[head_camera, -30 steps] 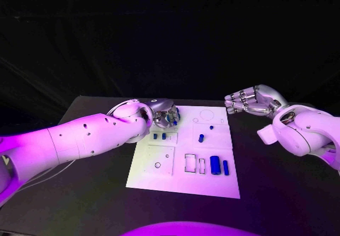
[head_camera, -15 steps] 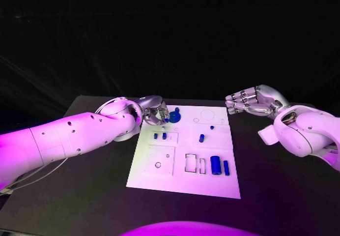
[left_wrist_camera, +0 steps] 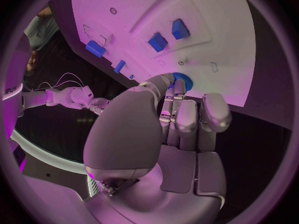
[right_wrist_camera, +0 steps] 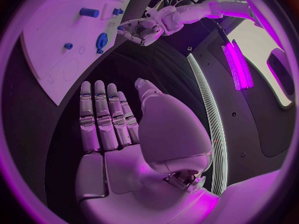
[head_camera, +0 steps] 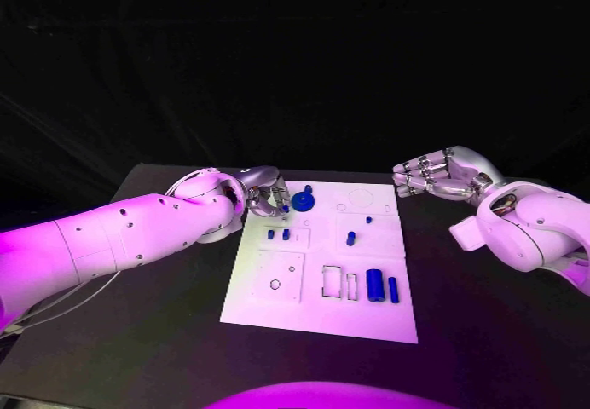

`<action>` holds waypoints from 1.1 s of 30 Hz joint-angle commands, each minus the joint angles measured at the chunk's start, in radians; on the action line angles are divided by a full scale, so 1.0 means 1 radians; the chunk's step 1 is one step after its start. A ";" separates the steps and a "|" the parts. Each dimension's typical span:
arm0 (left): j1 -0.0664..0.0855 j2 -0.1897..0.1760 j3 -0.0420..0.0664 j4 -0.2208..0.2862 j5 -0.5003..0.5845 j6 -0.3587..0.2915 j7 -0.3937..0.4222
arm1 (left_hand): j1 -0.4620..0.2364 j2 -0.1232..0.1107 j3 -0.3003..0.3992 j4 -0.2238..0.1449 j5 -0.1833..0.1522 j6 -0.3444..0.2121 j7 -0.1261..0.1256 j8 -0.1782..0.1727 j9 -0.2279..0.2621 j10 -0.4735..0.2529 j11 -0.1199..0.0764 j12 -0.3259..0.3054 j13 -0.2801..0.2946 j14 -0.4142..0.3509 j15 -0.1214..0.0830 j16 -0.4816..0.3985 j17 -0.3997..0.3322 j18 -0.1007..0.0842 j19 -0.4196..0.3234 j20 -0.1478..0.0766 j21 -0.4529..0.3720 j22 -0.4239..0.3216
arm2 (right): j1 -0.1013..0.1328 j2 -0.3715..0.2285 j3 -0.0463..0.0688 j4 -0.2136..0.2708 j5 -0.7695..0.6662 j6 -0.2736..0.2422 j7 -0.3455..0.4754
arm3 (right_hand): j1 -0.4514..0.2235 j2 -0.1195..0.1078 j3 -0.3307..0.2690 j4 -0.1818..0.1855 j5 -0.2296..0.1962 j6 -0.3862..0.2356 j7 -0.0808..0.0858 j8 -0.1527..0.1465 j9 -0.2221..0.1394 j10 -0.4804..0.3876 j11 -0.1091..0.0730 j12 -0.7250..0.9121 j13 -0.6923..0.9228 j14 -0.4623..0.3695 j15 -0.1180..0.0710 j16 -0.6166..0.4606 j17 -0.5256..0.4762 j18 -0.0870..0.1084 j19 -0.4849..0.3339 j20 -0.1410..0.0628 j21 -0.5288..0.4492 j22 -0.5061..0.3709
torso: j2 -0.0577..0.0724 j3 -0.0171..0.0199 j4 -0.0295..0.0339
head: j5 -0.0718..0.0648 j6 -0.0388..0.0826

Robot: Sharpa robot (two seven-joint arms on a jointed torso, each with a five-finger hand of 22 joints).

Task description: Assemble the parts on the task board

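The left robot hand (head_camera: 266, 198) sits at the far left corner of the white board (head_camera: 322, 315), its fingertips (left_wrist_camera: 176, 86) pinching a small blue piece, next to a blue toothed wheel (head_camera: 303, 202) that sits on the board. The right robot hand (head_camera: 439, 177) hovers off the board's far right corner above the dark desk (head_camera: 492, 324), holding nothing, fingers loosely spread. The grip is on a tiny piece, so the likeliest trouble is the piece tipping or slipping as it goes down and landing askew beside its spot. The two small blue blocks (head_camera: 278, 233) lie near that hand, and a low sweep of the fingers could knock them. The blue cylinder (head_camera: 373, 285) and thin blue bar (head_camera: 392, 290) lie side by side, nearer me.
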 commanded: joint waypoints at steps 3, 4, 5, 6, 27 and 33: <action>-0.001 0.003 0.000 -0.011 -0.012 0.037 -0.010 | -0.010 -0.003 0.002 -0.004 -0.006 0.006 0.001 0.005 0.001 0.009 -0.001 -0.003 0.001 0.006 -0.001 -0.001 -0.003 -0.018 0.007 0.001 0.003 0.000 | -0.001 0.001 0.000 0.000 -0.010 0.005 0.008 | -0.003 0.012 0.002 -0.004 0.007 0.008 -0.002 0.004 0.001 -0.005 -0.002 0.005 -0.002 0.001 -0.003 0.001 -0.002 0.016 -0.005 -0.001 -0.001 -0.001 | 0.000 0.0010 -0.0007 | 0.001 -0.001; -0.001 0.004 0.000 -0.012 -0.012 0.040 -0.010 | -0.010 -0.003 0.002 -0.004 -0.006 0.006 0.001 0.005 0.001 0.009 -0.001 -0.003 0.001 0.006 -0.001 -0.001 -0.003 -0.018 0.007 0.001 0.003 0.000 | -0.001 0.001 0.000 0.000 -0.010 0.005 0.008 | -0.003 0.012 0.002 -0.004 0.007 0.008 -0.002 0.004 0.001 -0.005 -0.002 0.005 -0.002 0.001 -0.003 0.001 -0.002 0.016 -0.005 -0.001 -0.001 -0.001 | 0.000 0.0010 -0.0003 | 0.001 -0.001; -0.001 0.004 0.000 -0.014 -0.012 0.041 -0.010 | -0.011 -0.003 0.002 -0.004 -0.006 0.006 0.001 0.005 0.001 0.009 -0.001 -0.003 0.001 0.006 -0.001 -0.001 -0.003 -0.018 0.007 0.001 0.004 0.001 | -0.001 0.001 0.000 0.000 -0.010 0.005 0.008 | -0.003 0.012 0.002 -0.004 0.007 0.008 -0.002 0.004 0.001 -0.005 -0.002 0.005 -0.002 0.001 -0.003 0.001 -0.002 0.016 -0.005 -0.001 -0.001 -0.001 | 0.001 0.0011 -0.0003 | 0.001 -0.001; -0.001 0.005 0.000 -0.015 -0.013 0.044 -0.010 | -0.011 -0.003 0.002 -0.004 -0.006 0.006 0.001 0.005 0.001 0.010 -0.001 -0.003 0.001 0.006 -0.001 -0.001 -0.003 -0.018 0.007 0.001 0.004 0.001 | -0.001 0.001 0.000 0.000 -0.010 0.005 0.008 | -0.003 0.012 0.002 -0.004 0.007 0.008 -0.002 0.004 0.001 -0.005 -0.002 0.005 -0.002 0.001 -0.003 0.001 -0.002 0.016 -0.005 -0.001 -0.001 -0.001 | 0.001 0.0010 -0.0003 | 0.002 -0.001; -0.009 0.022 -0.002 -0.030 -0.027 0.100 -0.037 | -0.017 -0.007 0.000 -0.006 -0.013 0.006 0.000 0.000 -0.001 0.011 -0.001 -0.011 0.002 0.004 -0.001 -0.006 -0.013 -0.017 0.002 0.000 -0.001 -0.006 | -0.002 0.005 0.000 -0.003 -0.009 0.005 0.009 | 0.000 0.016 0.006 -0.005 0.008 0.012 -0.004 0.005 0.002 -0.002 -0.004 0.010 -0.001 0.007 -0.005 0.003 -0.002 0.016 -0.006 -0.002 -0.001 -0.002 | 0.000 0.0005 -0.0005 | 0.000 -0.004; -0.009 0.023 -0.002 -0.036 -0.034 0.097 -0.043 | -0.017 -0.008 0.000 -0.006 -0.014 0.006 0.000 0.000 -0.001 0.011 -0.001 -0.011 0.002 0.004 -0.001 -0.007 -0.014 -0.017 0.002 0.000 -0.001 -0.007 | -0.002 0.004 0.000 -0.003 -0.008 0.004 0.009 | 0.000 0.016 0.006 -0.005 0.007 0.012 -0.004 0.005 0.002 -0.002 -0.004 0.010 -0.001 0.007 -0.005 0.003 -0.002 0.016 -0.006 -0.002 0.000 -0.002 | 0.001 0.0010 -0.0010 | 0.003 -0.002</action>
